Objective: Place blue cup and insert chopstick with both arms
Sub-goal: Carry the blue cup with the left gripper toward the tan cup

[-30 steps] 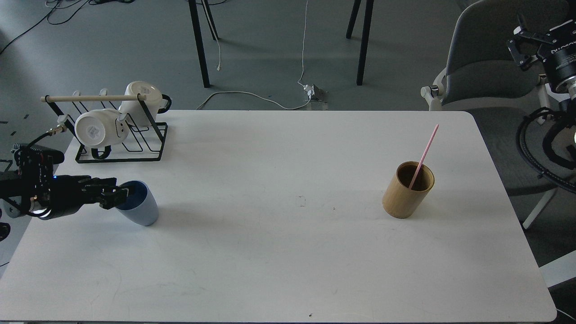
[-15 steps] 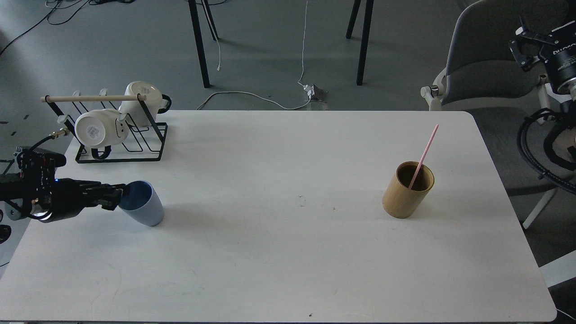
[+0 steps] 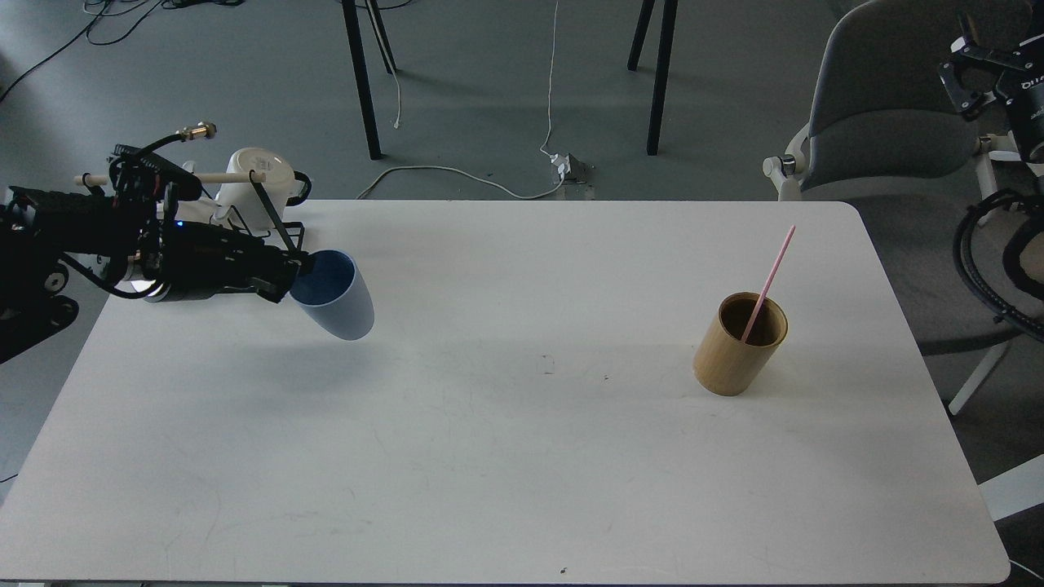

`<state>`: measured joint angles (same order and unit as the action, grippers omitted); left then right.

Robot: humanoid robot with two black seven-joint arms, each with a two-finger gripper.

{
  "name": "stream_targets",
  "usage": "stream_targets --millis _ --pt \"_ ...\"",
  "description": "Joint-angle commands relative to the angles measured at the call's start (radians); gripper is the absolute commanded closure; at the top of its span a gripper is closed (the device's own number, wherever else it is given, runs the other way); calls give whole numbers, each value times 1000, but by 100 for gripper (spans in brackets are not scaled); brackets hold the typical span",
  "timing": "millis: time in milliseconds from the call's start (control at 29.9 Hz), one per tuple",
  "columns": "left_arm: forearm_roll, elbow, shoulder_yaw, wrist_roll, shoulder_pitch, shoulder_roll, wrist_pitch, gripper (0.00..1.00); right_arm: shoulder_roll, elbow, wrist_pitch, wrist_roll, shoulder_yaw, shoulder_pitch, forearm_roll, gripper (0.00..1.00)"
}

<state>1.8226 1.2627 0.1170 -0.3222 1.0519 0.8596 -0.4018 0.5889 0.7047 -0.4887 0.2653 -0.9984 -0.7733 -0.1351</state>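
The light-blue cup (image 3: 336, 297) hangs tilted in the air above the left part of the white table (image 3: 522, 456), its mouth turned toward me and to the left. My left gripper (image 3: 289, 279) is shut on the cup's rim at its left side. The pink chopstick (image 3: 768, 283) leans in the tan bamboo holder (image 3: 738, 345) on the right part of the table. My right gripper (image 3: 971, 69) is high at the far right, off the table by the chair, with its fingers spread and nothing in them.
A black wire rack (image 3: 269, 220) with a pale wooden rod and a white mug (image 3: 257, 183) stands at the table's back left, partly behind my left arm. A grey chair (image 3: 889, 106) stands past the back right corner. Cables lie on the floor behind.
My left gripper has lifted the blue cup off the table and carried it up and to the right, in front of the rack. My right gripper drifted slightly to the right.
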Motion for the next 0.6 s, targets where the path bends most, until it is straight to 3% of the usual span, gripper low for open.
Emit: stream_targets --millis 0,234,334,568 --pt "61 24 0 28 69 -158 -87 97 32 25 0 0 0 0 0 1" --pt "87 -32 -3 72 135 -374 -87 97 101 41 0 0 -3 6 0 1" --pt "127 -92 -5 74 134 -500 -87 97 101 42 0 0 -3 28 0 1" --pt "145 -207 -7 72 122 -662 -87 97 106 47 0 0 -34 62 0 1"
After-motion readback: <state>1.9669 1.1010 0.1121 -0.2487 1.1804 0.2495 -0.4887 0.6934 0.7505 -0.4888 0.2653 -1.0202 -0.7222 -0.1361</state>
